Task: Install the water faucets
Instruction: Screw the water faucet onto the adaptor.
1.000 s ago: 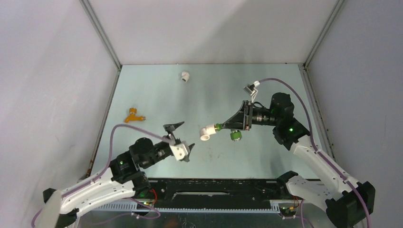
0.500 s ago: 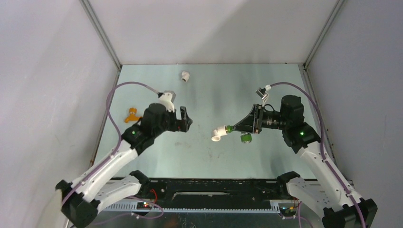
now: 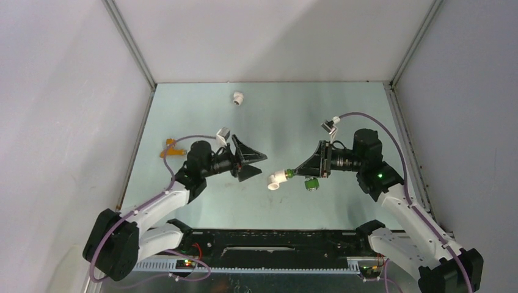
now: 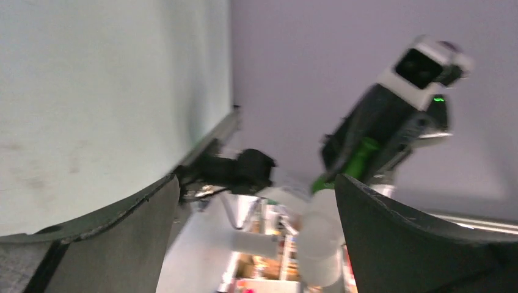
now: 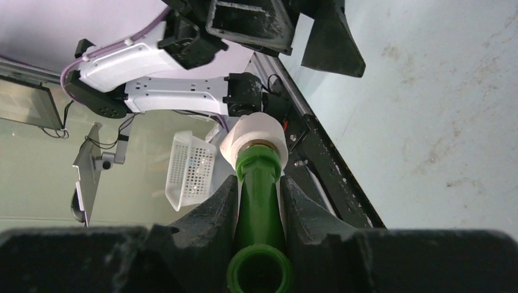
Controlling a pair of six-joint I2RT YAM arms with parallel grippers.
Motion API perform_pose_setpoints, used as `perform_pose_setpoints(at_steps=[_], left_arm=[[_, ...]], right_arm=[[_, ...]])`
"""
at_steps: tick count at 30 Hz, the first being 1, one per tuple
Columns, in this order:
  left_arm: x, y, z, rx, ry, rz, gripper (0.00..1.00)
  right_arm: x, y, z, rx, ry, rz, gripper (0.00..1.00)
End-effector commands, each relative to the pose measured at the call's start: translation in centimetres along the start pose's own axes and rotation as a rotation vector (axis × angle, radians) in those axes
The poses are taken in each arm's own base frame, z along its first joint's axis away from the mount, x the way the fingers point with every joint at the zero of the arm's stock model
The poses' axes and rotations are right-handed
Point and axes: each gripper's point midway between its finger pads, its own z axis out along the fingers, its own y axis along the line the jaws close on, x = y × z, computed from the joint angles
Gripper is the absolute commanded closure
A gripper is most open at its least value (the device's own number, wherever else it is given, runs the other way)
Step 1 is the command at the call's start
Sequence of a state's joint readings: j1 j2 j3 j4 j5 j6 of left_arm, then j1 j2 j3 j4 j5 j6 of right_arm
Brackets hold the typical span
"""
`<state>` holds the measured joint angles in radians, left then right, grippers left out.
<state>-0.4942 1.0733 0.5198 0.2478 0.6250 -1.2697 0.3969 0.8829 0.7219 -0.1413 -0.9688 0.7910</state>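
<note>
My right gripper [image 3: 300,170] is shut on the green faucet [image 3: 293,174], held level above the table with its tip pointing left. A white elbow fitting [image 3: 276,179] sits on that tip. In the right wrist view the green faucet [image 5: 259,201] runs between my fingers, with the white elbow [image 5: 253,137] at its far end. My left gripper [image 3: 261,166] stands open just left of the elbow, facing it and apart from it. In the blurred left wrist view the elbow [image 4: 321,244] shows near the right finger [image 4: 415,238]. The orange faucet [image 3: 172,148] lies at the table's left edge, partly behind a cable.
A second white elbow fitting [image 3: 237,97] lies near the back edge of the table. Grey walls close in the table on the left, back and right. A black rail [image 3: 275,235] runs along the near edge between the arm bases.
My left arm swung up from the near edge and turned right, bringing its open jaws close to the white elbow. My right arm shifted slightly with the green faucet still in its grip.
</note>
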Motion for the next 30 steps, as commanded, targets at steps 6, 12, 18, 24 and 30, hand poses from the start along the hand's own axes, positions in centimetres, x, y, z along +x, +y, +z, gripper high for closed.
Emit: perform_pose_setpoints(at_steps=[6,12,18,24,30], left_arm=[[2.9,-11.0,-2.7,0.618,0.166,-0.298,0.06],[4.5,-11.7,-1.5,0.673,0.234,-0.328,0.2],[4.5,-12.8,-2.0,0.711,0.223,-0.298,0.19],[4.8,-12.2,-2.5,0.703,0.213,-0.303,0.27],[5.7,-12.2,-2.3,0.696,0.24,-0.298,0.44]], right_arm=[[-1.9,3.6,1.1,-0.129,-0.053,-0.103,1.0],[-2.6,4.5,1.2,-0.163,-0.079,-0.109,1.0],[-2.8,4.2,0.8,-0.141,-0.095,-0.114,1.0],[-3.3,3.8,0.8,-0.131,-0.113,-0.112,1.0],[-3.8,4.1,0.9,-0.144,-0.122,-0.11,1.0]])
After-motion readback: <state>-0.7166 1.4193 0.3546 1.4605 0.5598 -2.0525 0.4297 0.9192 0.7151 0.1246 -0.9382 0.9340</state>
